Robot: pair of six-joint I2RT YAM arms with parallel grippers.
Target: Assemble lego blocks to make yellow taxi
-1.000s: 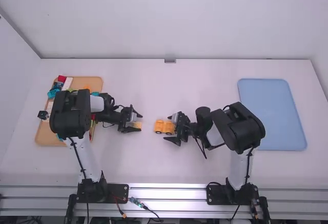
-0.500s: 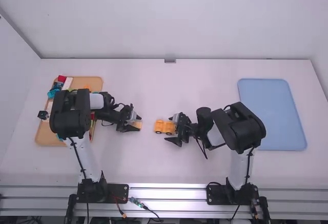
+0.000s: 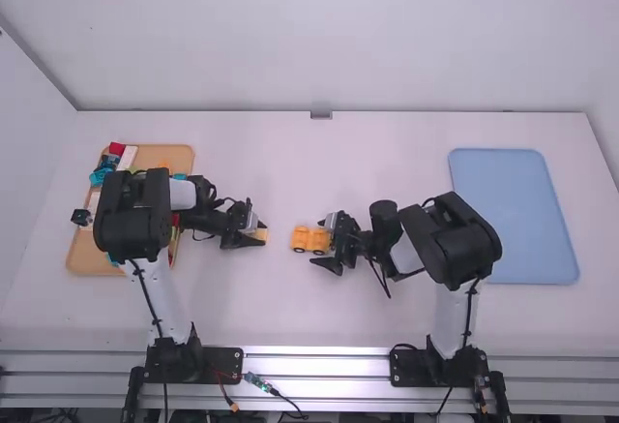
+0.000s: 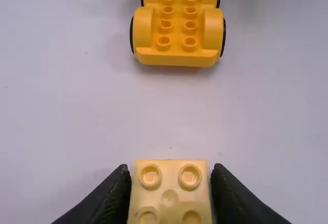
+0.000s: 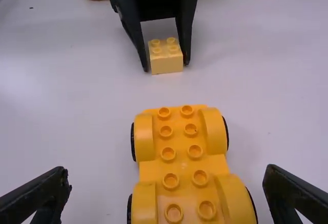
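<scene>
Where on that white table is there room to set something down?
Most room: the white table's far stretch, between the tan tray, blue tray and back wall. Another bare patch lies between the arms' bases, nearer the camera. It's crowded mid-table, where the left gripper is closing around a pale-yellow block facing the wheeled base.

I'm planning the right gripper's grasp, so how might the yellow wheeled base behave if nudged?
The yellow wheeled base would probably roll fore and aft, since dark wheels line its sides. It looks unlikely to tip, being low and broad. Its one-piece, molded-looking body should stay stiff when the right gripper squeezes it.
</scene>
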